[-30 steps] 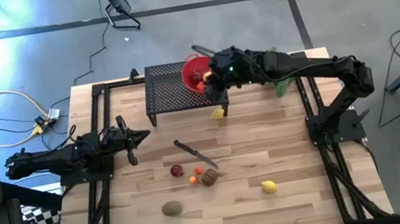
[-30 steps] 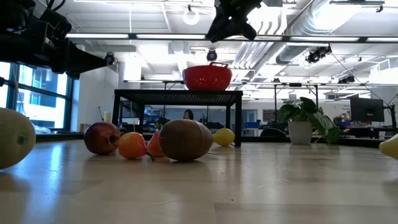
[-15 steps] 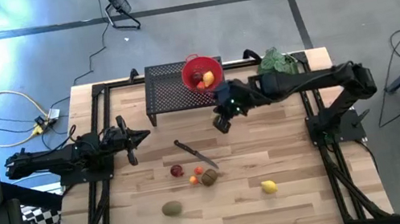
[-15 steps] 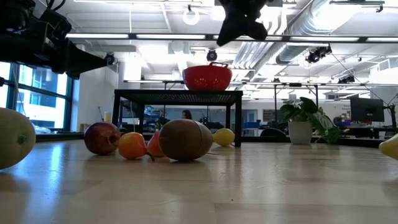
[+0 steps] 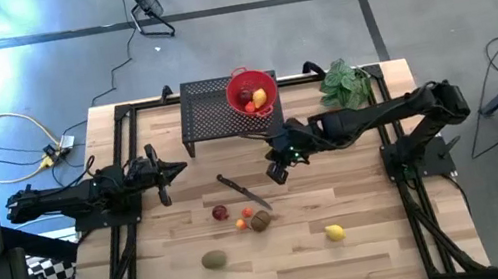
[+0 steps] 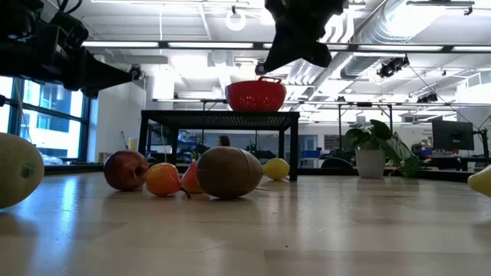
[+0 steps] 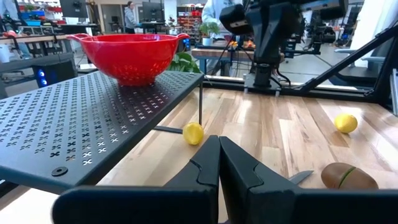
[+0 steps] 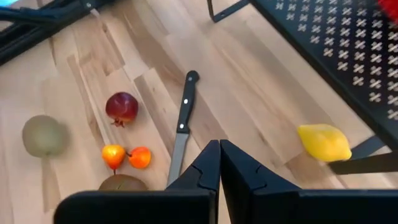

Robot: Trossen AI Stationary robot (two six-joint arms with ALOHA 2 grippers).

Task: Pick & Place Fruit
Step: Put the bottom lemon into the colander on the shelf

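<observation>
Right gripper (image 5: 277, 169), fingers together and empty, hovers just beyond the knife (image 5: 243, 191). Fruit cluster (image 5: 242, 218) lies on the surface beside the knife; part the fingers before descending, avoiding the blade.

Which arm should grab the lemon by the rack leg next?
Right. Its gripper hovers, empty, just in front of the lemon, while the left gripper waits at the table's left edge.
</observation>
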